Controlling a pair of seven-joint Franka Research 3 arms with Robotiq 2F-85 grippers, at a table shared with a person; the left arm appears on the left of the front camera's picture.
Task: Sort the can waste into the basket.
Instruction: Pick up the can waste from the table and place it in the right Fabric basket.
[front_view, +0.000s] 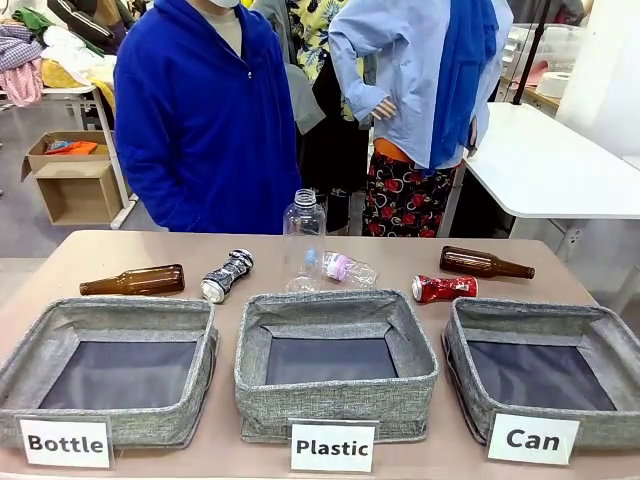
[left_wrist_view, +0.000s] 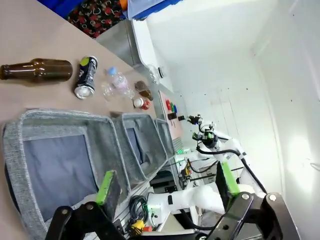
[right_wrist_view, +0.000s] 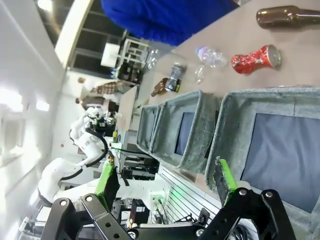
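Grippers, jaws apart and empty: right gripper (right_wrist_view: 165, 175), left gripper (left_wrist_view: 165, 177). Red can (right_wrist_view: 255, 59) lies ahead of the right gripper, past the Can basket (right_wrist_view: 270, 95); black-and-silver can (left_wrist_view: 86, 76) lies ahead of the left. Risk: overreaching the red can would likely knock the brown bottle (right_wrist_view: 287, 16) just behind it.

White side table (front_view: 560, 165) rt; cardboard boxes (front_view: 75, 185) (on floor (front_view: 15, 225)) left.

Front camera sits at the worktop's (front_view: 120, 250) six-o'clock edge, close, facing twelve o'clock toward the person (front_view: 205, 120). Rolled wrist cameras look past left tool (left_wrist_view: 167, 169) and right tool (right_wrist_view: 166, 163); all share the bins (front_view: 335, 300).
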